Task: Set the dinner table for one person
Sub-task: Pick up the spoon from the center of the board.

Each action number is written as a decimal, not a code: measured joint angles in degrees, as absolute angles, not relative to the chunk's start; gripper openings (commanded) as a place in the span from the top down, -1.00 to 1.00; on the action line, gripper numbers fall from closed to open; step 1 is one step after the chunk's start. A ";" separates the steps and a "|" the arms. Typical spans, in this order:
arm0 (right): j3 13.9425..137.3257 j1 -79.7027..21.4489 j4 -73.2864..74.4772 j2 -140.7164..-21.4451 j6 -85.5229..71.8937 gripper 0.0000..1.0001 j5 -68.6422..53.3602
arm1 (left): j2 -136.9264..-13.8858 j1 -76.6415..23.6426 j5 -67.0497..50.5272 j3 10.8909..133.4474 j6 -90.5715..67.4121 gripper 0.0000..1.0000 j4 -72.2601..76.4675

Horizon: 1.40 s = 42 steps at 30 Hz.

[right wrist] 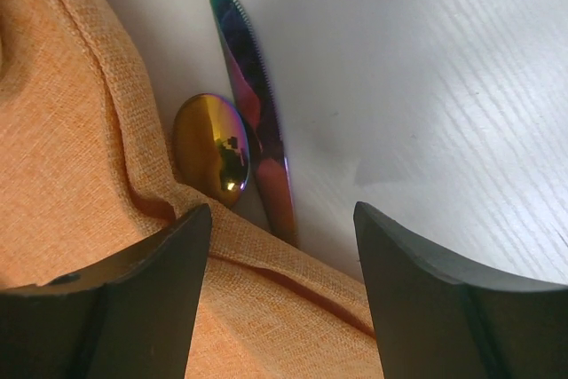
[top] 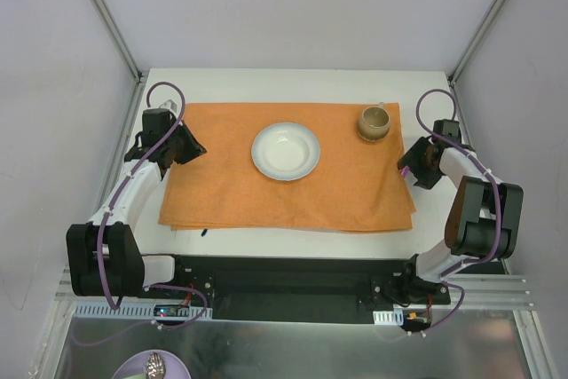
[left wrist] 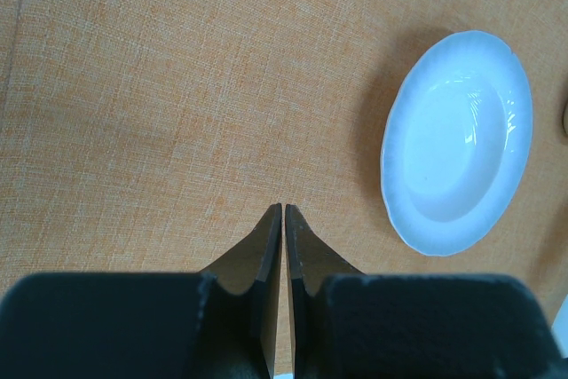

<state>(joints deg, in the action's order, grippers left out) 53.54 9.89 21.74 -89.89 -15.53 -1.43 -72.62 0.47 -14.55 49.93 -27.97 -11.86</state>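
Observation:
The white dinner table (top: 266, 86) carries an orange placemat (top: 266, 193). On the mat stand a white plate (top: 285, 151), also in the left wrist view (left wrist: 457, 139), and a tan cup (top: 374, 122). My left gripper (top: 193, 148) is shut and empty over the mat's left part (left wrist: 283, 208). My right gripper (top: 407, 169) is open at the mat's right edge (right wrist: 282, 210). Just past it, an iridescent knife (right wrist: 253, 86) and spoon (right wrist: 211, 144) lie on the table (right wrist: 426, 68), their handles hidden under the folded mat edge (right wrist: 266, 308).
Grey walls and metal posts close in the table on three sides. A small dark speck (top: 203, 232) lies by the mat's front left edge. A purple dish (top: 155, 366) sits below the arm bases, off the table.

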 measured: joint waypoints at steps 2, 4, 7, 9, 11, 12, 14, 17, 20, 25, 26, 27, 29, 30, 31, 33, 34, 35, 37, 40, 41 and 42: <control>53.54 9.89 21.41 -89.91 -15.38 -0.37 -2.59 | -72.62 0.47 -14.52 49.93 -27.97 0.92 -11.86; 53.56 9.89 21.10 -90.21 -15.16 -0.36 -3.46 | -72.62 0.47 -14.52 49.93 -27.97 0.92 -11.86; 53.67 9.69 20.91 -91.26 -14.68 -0.34 -3.88 | -72.62 0.47 -14.50 49.93 -27.97 0.92 -11.86; 54.13 9.21 21.02 -92.33 -14.26 -0.33 -3.60 | -72.62 0.47 -14.52 49.93 -27.97 0.92 -11.86; 55.20 8.14 21.63 -93.49 -13.87 -0.32 -2.68 | -72.64 0.47 -14.50 49.93 -27.97 0.92 -11.86; 55.90 7.42 21.98 -94.06 -13.69 -0.31 -1.96 | -72.64 0.47 -14.50 49.93 -27.97 0.92 -11.86; 57.28 5.67 22.59 -95.02 -13.19 -0.30 -0.38 | -72.69 0.47 -14.50 49.93 -27.97 0.92 -11.86; 59.24 2.68 23.44 -96.23 -12.67 -0.27 2.09 | -72.77 0.47 -14.50 49.91 -27.97 0.92 -11.86; 60.95 0.40 24.38 -97.36 -12.34 -0.19 4.45 | -72.77 0.47 -14.48 49.91 -27.97 0.92 -11.86; 63.42 -2.24 26.46 -99.44 -11.70 -0.15 8.60 | -72.77 0.47 -14.46 49.87 -27.97 0.92 -11.86; 63.72 -2.59 26.83 -99.66 -11.62 -0.15 9.30 | -72.75 0.47 -14.46 49.87 -27.97 0.92 -11.86; 64.05 -2.92 27.27 -99.88 -11.49 -0.15 10.15 | -72.75 0.47 -14.46 49.87 -27.97 0.92 -11.86; 64.38 -3.27 27.83 -100.09 -11.29 -0.15 11.44 | -72.75 0.47 -14.46 49.87 -27.97 0.92 -11.86; 64.40 -3.29 28.01 -100.09 -11.25 -0.15 11.81 | -72.75 0.47 -14.46 49.87 -27.97 0.92 -11.86; 64.47 -3.33 28.47 -100.12 -11.22 -0.15 12.47 | -72.77 0.47 -14.46 49.87 -27.97 0.92 -11.86; 64.69 -3.36 29.28 -100.27 -11.18 -0.15 13.47 | -72.77 0.47 -14.46 49.87 -27.97 0.92 -11.86; 64.75 -3.36 29.54 -100.42 -11.14 -0.15 13.98 | -72.75 0.47 -14.46 49.87 -27.97 0.92 -11.86; 64.88 -3.36 29.85 -100.62 -11.11 -0.15 14.33 | -72.75 0.47 -14.46 49.87 -27.97 0.92 -11.86; 65.34 -3.38 30.59 -101.41 -11.09 -0.15 14.92 | -72.75 0.47 -14.46 49.87 -27.97 0.92 -11.86; 65.73 -3.38 30.92 -102.74 -11.07 -0.15 15.16 | -72.75 0.47 -14.46 49.87 -27.97 0.92 -11.86; 65.93 -3.36 31.03 -103.37 -11.09 -0.15 15.14 | -72.77 0.47 -14.46 49.87 -27.97 0.92 -11.86; 66.32 -3.36 31.29 -103.55 -11.00 -0.15 15.14 | -72.75 0.47 -14.46 49.87 -27.97 0.92 -11.86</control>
